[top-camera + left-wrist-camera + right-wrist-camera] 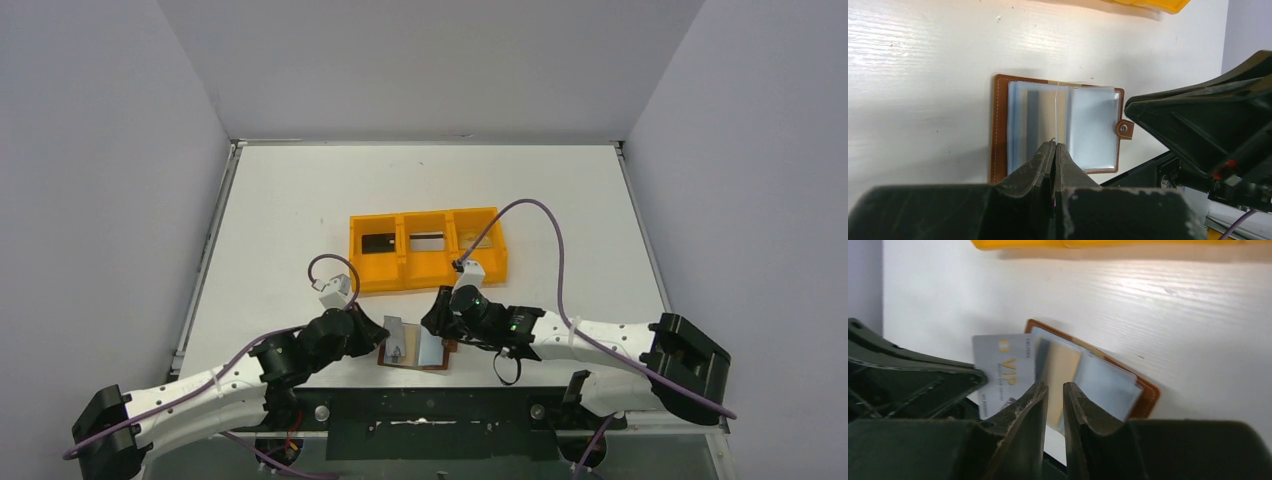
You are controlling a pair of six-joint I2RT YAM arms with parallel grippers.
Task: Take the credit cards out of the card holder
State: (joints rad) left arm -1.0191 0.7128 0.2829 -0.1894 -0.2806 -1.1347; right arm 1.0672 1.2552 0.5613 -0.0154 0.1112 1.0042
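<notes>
The brown card holder (432, 354) lies open near the table's front edge, pale blue pockets up; it also shows in the left wrist view (1000, 125) and the right wrist view (1149, 391). My left gripper (378, 336) (1054, 145) is shut on the silvery grey card (1003, 371), marked VIP. It holds that card on edge over the holder's left half, so it shows as a thin line (1057, 107). A tan-gold card (1062, 367) (1062, 112) sits in a middle pocket. My right gripper (437, 318) (1054, 387) hovers over the holder, jaws slightly apart and empty. A black card (377, 243) lies in the orange tray.
The orange three-compartment tray (428, 268) stands just behind both grippers; its yellow edge shows at the top of both wrist views. The holder's snap tab (1124, 129) points toward the right arm. The dark base rail (430, 410) runs just in front of the holder.
</notes>
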